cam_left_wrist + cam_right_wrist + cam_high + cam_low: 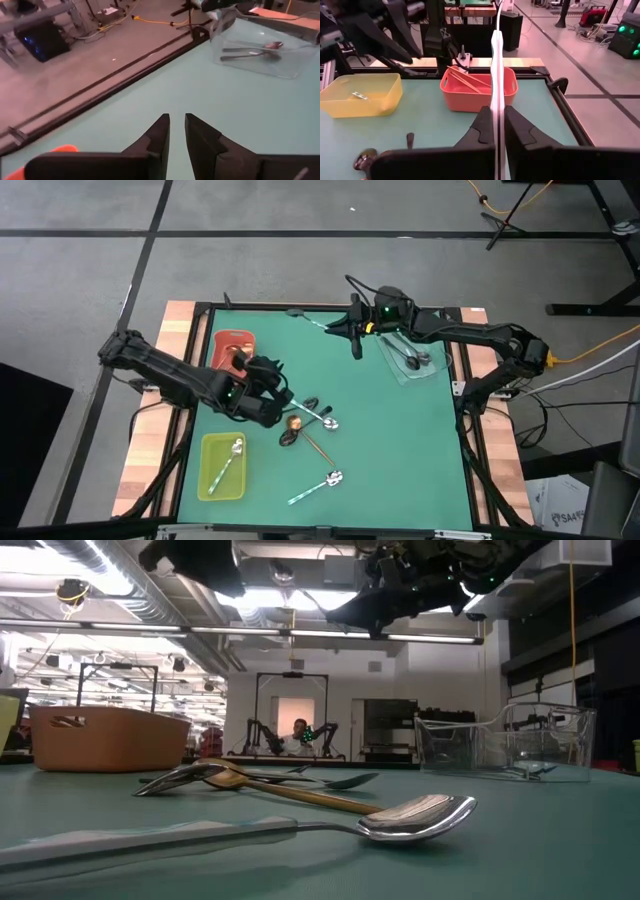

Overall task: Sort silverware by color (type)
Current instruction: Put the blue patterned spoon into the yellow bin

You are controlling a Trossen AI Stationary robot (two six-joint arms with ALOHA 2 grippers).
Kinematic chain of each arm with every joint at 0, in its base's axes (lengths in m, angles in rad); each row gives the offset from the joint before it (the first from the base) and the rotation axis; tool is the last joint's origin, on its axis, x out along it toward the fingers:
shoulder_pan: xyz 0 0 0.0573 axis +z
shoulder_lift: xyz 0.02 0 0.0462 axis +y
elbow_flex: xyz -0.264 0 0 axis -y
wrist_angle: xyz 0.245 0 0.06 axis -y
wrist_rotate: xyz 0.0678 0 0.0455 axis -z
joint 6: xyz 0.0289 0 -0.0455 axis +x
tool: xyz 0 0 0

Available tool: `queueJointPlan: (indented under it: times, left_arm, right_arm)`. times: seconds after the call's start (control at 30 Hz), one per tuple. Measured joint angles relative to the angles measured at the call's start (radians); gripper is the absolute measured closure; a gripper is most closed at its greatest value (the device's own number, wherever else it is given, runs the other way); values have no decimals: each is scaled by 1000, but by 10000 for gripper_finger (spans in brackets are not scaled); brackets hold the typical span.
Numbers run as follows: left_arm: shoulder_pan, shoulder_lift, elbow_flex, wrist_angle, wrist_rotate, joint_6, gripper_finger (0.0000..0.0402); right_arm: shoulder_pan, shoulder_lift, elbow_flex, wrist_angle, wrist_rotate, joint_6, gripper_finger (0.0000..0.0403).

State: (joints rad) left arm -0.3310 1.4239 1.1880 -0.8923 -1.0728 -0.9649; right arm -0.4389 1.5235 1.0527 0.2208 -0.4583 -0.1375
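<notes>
Green table (pixel 390 440): trays (pixel 222 467), spoons (pixel 316 488).

Access: centre cluttered, lower right open.
Loose spoons (pixel 312 422) crowd the mat's (pixel 400 450) centre beside the left gripper (pixel 283 394); red tray (pixel 232 346) upper left, yellow-green tray (pixel 222 466) lower left, clear tray (pixel 412 358) and right gripper (pixel 356 346) upper right. Lower right mat lies bare.

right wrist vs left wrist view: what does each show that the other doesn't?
Right wrist only: the right claw shut on a pale mint-handled spoon, the yellow-green tray with one spoon in it, and copper spoons in the red tray.
Left wrist only: the clear tray holding dark spoons.
Both: the green table surface and the left claw, narrowly parted with nothing between its fingers.
</notes>
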Motion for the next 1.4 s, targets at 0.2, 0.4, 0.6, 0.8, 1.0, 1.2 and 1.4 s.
queueJointPlan:
  times: [0.2,0.4,0.6,0.8,1.0,1.2,1.4]
  left_arm:
    - [26,0,-64,108,16,-2,347]
    - [75,0,-76,179,17,-2,347]
    - [117,0,-76,229,75,6,347]
    - [138,0,-76,303,127,72,347]
    - [137,1,-76,463,129,259,347]
    - [137,1,-76,598,150,388,347]
    - [137,1,-76,645,177,439,347]
  right_arm:
    - [0,0,0,3,0,0,402]
    - [0,0,0,3,-1,-2,396]
    - [0,0,0,17,-29,-2,401]
    - [1,1,0,23,-33,-2,400]
    - [1,1,0,69,-33,0,400]
    - [28,1,0,110,-47,1,400]
    - [99,1,0,134,-77,-51,400]
